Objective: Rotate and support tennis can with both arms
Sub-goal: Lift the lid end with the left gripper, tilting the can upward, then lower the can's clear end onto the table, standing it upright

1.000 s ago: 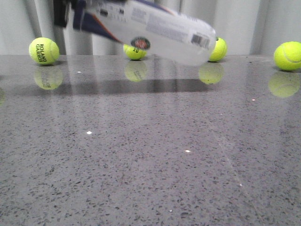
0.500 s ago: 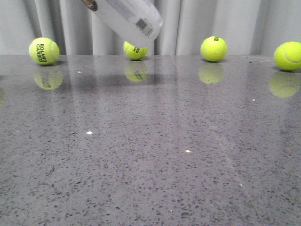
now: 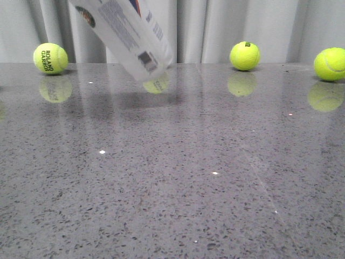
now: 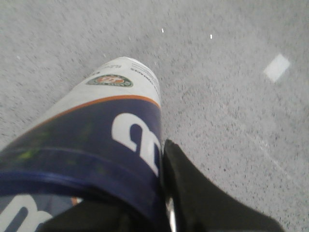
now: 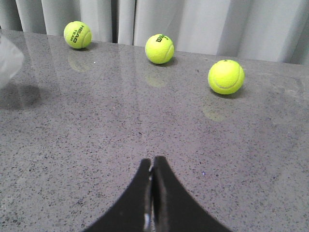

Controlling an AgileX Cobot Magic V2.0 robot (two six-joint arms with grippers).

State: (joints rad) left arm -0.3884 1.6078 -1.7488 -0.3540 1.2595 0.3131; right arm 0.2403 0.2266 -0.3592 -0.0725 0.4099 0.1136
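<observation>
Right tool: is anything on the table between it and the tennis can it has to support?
Nothing visible. The right tool, jaws closed and empty, faces bare table toward the tennis can, whose end shows at the edge of the right wrist view. The tennis balls lie along the curtain, off that line.

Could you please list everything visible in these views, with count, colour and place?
tennis can: one, white-clear with navy band, tilted in the air at the far left, lower end just above the table.
tennis balls: three visible in the front view, yellow-green, spaced along the far edge by the curtain.
table: one, grey speckled.
curtain: pale grey, behind the table.
left gripper: black, jaws clamped on the can's navy end.
right gripper: black, jaws closed and empty, over the table.
</observation>
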